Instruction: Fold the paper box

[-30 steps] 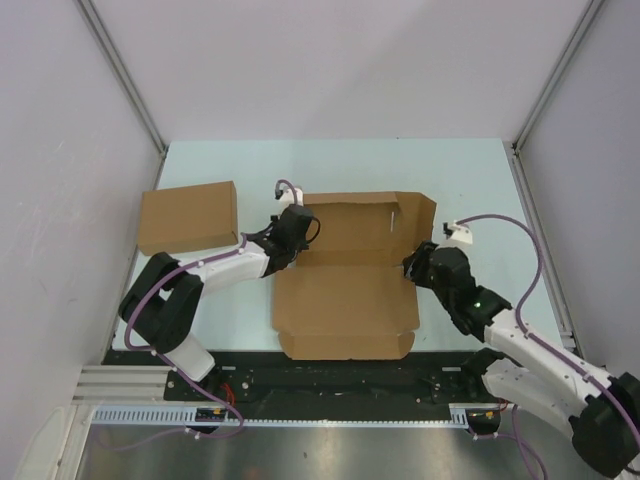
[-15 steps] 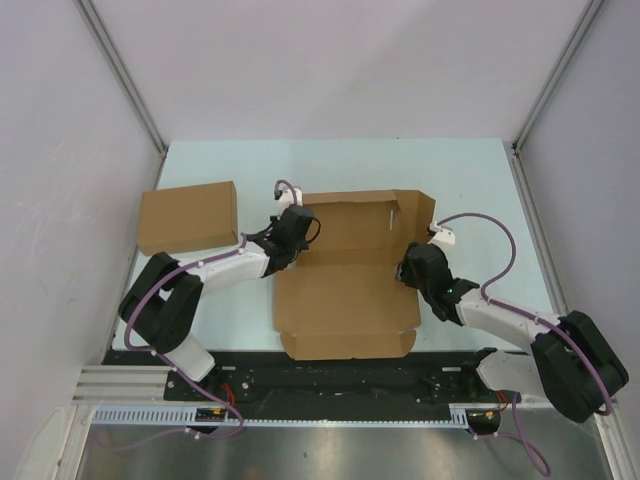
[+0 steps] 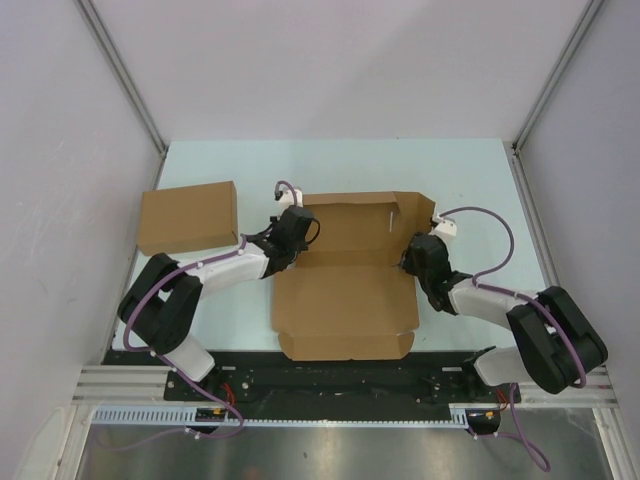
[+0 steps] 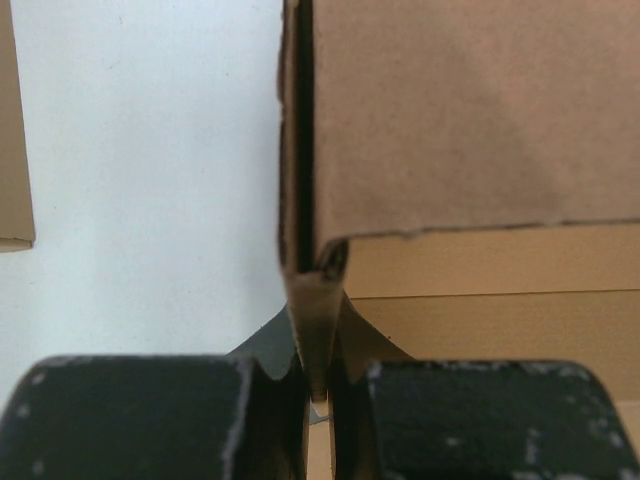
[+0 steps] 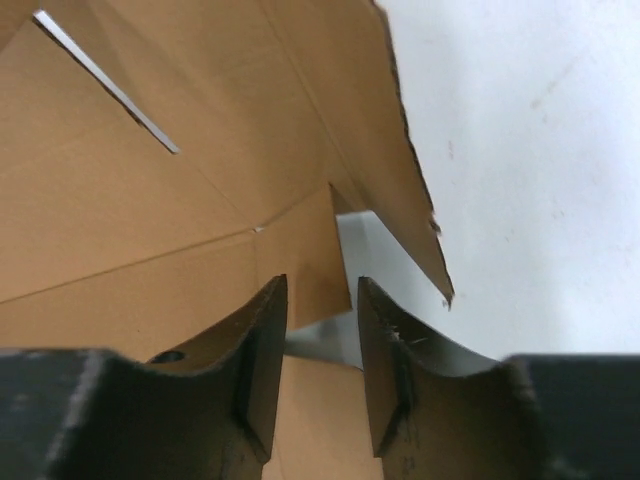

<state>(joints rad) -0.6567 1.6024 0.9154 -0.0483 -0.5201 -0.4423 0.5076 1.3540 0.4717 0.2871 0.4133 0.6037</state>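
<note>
Top view: the paper box [image 3: 345,290] lies opened out in the middle of the counter [image 3: 330,165], base flat, its far panel and right flap raised. A plain box [image 3: 188,218] sits well apart near the counter's left edge. The left pincer [image 3: 292,240] is at the paper box's left side, where the far panel meets the base. The right pincer [image 3: 410,258] is at the right side, just below the raised flap.

Left wrist view: the left pincer [image 4: 318,375] is clamped on a thin upright cardboard wall of the paper box [image 4: 470,110], both fingers [image 4: 130,415] pressed against it. The counter [image 4: 150,150] shows to the left, and a sliver of the plain box [image 4: 10,130] at the frame's edge.

Right wrist view: the right pincer [image 5: 320,290] stands apart, nothing gripped. A corner of a paper box [image 5: 150,230] flap reaches down to the gap between the fingers [image 5: 385,360]. A narrow slit [image 5: 105,80] crosses the panel above, and the counter [image 5: 540,150] lies to the right.
</note>
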